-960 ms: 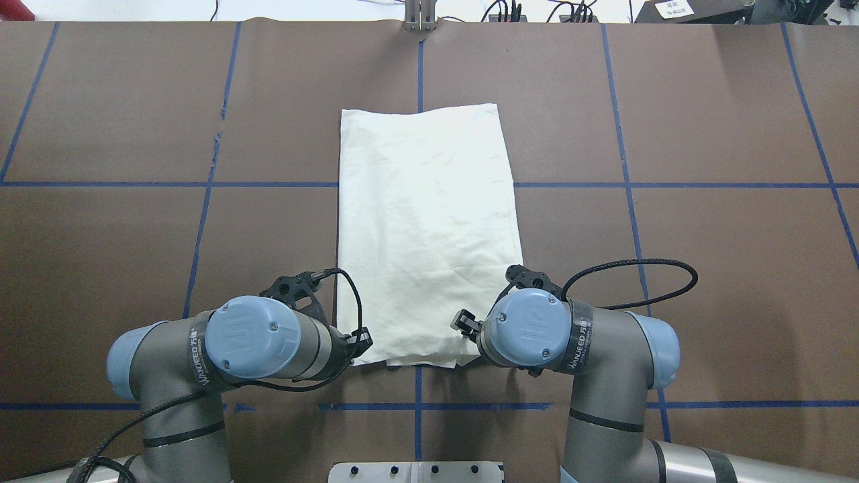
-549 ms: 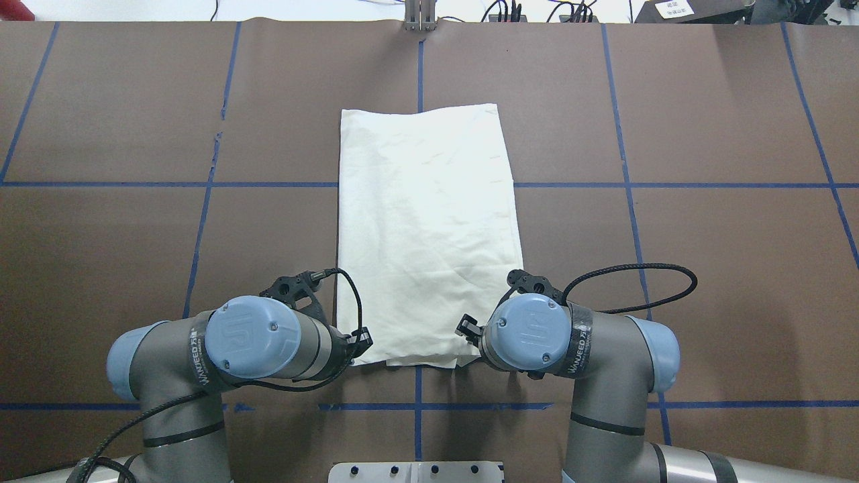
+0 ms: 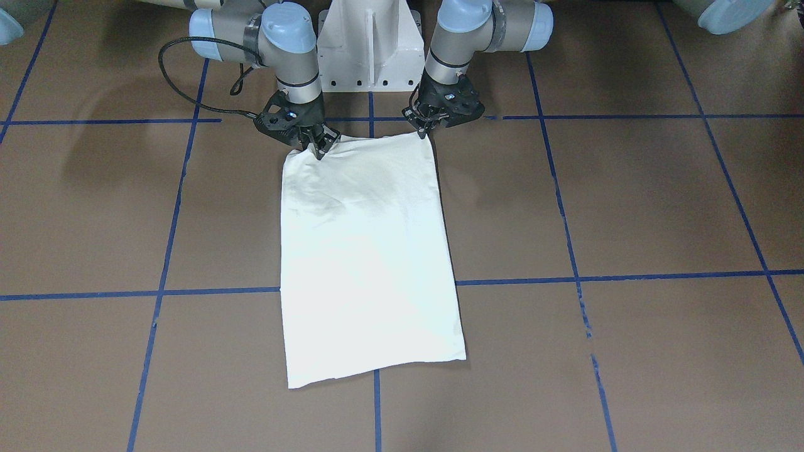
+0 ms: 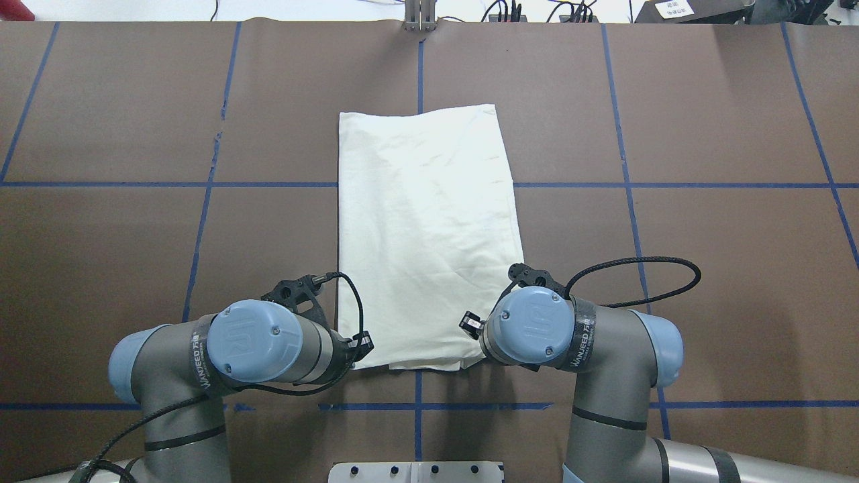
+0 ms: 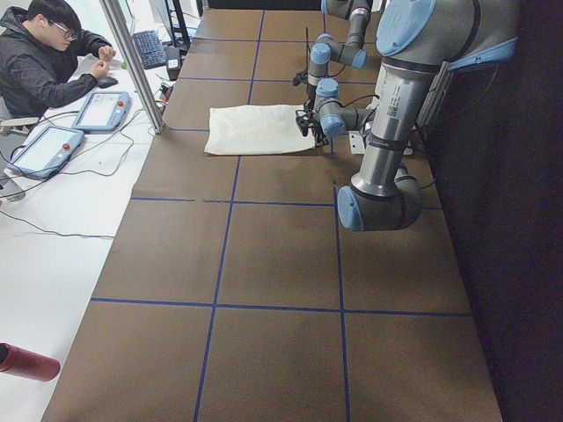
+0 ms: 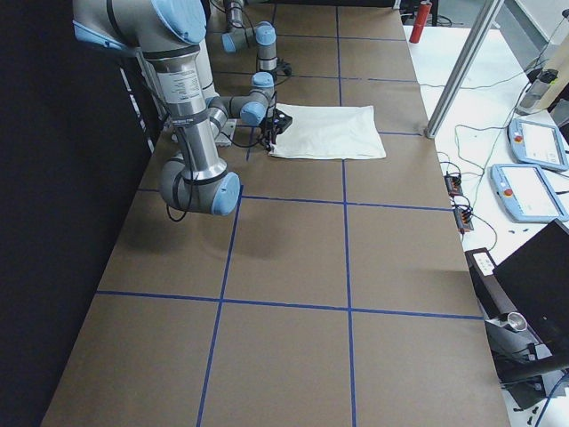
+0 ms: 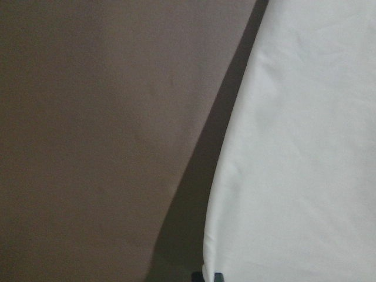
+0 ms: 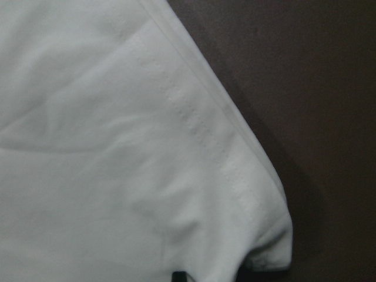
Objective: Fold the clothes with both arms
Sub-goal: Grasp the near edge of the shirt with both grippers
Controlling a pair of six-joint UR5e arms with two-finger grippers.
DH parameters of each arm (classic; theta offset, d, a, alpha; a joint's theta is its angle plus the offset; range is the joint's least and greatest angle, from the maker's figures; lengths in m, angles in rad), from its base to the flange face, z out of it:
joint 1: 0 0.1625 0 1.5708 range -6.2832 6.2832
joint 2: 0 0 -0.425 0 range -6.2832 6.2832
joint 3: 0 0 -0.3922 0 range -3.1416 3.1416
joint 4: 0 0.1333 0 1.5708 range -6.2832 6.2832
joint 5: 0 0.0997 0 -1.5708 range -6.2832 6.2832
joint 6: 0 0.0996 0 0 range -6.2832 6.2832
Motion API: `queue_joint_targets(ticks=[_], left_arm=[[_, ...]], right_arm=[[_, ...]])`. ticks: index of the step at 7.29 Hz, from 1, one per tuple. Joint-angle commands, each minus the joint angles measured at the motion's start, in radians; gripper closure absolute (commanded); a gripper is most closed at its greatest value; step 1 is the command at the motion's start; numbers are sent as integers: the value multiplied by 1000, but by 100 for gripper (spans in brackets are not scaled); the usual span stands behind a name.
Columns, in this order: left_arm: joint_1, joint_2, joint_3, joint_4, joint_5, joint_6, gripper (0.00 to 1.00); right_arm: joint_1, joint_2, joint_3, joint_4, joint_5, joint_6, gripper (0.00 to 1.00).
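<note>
The shirt [image 4: 429, 228] looks soft, light and limp; the left pincer [image 3: 424, 130] pinches a near corner and the right pincer is closing on the other, likely the best hold.

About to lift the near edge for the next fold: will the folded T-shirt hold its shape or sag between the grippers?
Likely floppy: the T-shirt is thin, wrinkled cloth lying flat, so it should sag between the left gripper and right gripper. Probably light; layers peeking out at the near edge may slip apart.
</note>
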Motion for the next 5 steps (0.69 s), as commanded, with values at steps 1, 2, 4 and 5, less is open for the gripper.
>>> queue_joint_targets(ticks=[1, 2, 4, 5], left_arm=[[5, -2, 1, 0, 0, 0, 100], [3, -2, 0, -2, 0, 0, 100], [5, 2, -25, 0, 0, 2, 100], [5, 9, -63, 1, 0, 2, 100]], right_arm=[[10, 5, 14, 0, 5, -2, 99], [14, 9, 17, 0, 5, -2, 100], [17, 2, 63, 0, 0, 7, 100], [21, -10, 83, 2, 12, -2, 100]])
